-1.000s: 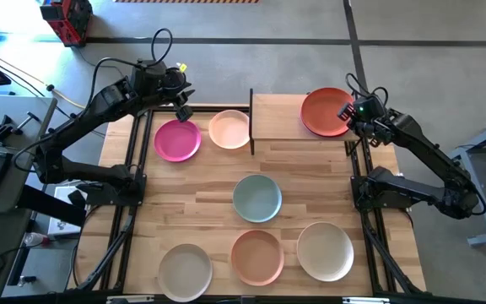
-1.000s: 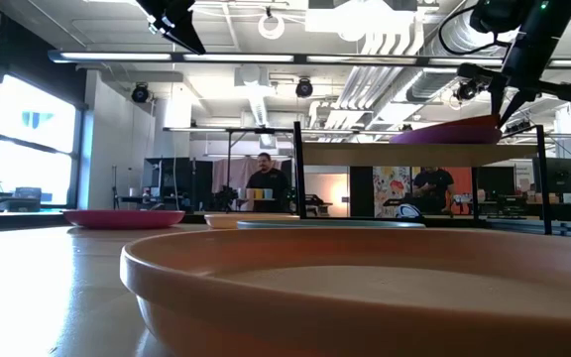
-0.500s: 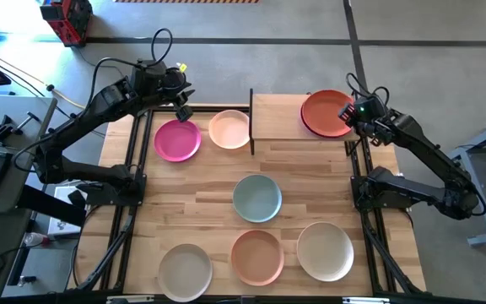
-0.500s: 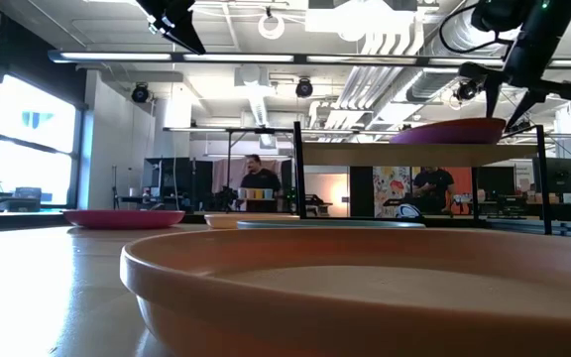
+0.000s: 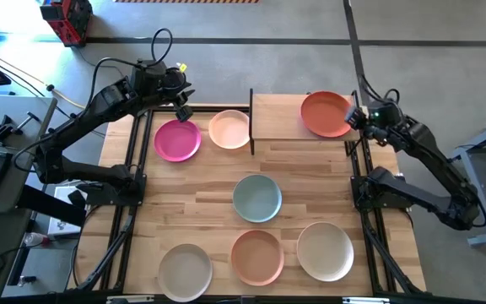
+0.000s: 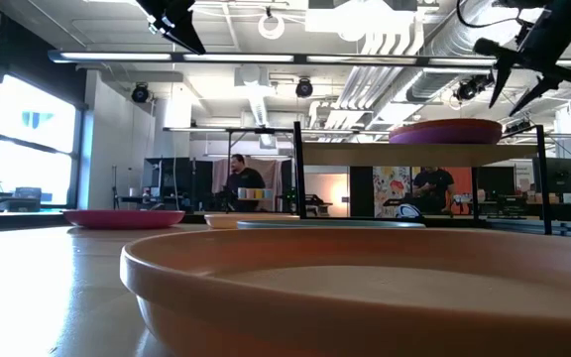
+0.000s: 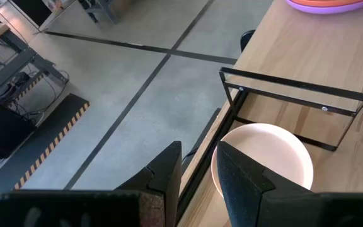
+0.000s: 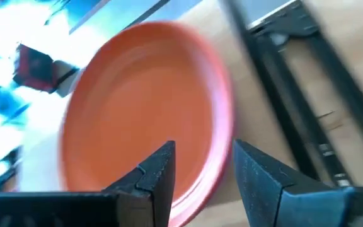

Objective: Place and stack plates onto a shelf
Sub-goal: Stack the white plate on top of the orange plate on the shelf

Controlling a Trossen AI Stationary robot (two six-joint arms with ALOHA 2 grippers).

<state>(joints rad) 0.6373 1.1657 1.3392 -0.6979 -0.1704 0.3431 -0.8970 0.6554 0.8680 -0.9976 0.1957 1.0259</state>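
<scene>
Progress stands at an early stage, in our judgement. We find the orange-red plate (image 5: 326, 114) lying flat on the shelf (image 5: 277, 118), at its right end, and the low view shows a purple plate (image 6: 446, 132) under it, so two of the eight appear stacked. Six plates lie on the table (image 5: 209, 203) and are left to place: the magenta plate (image 5: 177, 139) and cream plate (image 5: 229, 129) just left of the shelf, the pale teal plate (image 5: 256, 198) at mid-table, and the beige plate (image 5: 185, 270), salmon plate (image 5: 257, 257) and off-white plate (image 5: 325, 250) along the near edge.

We note the right gripper (image 5: 358, 117) just off the right rim of the orange-red plate, raised above it in the low view. Its fingers (image 8: 159, 170) are spread and hold nothing; in its wrist view the plate's near rim sits between and beyond the tips, clear of both. We judge the plate released.

The left gripper (image 5: 182, 108) hangs high above the table's far-left corner, beyond the magenta plate. Its fingers (image 7: 169, 170) stand slightly parted and empty, with the cream plate lying on the table below and ahead of them, well apart.
</scene>
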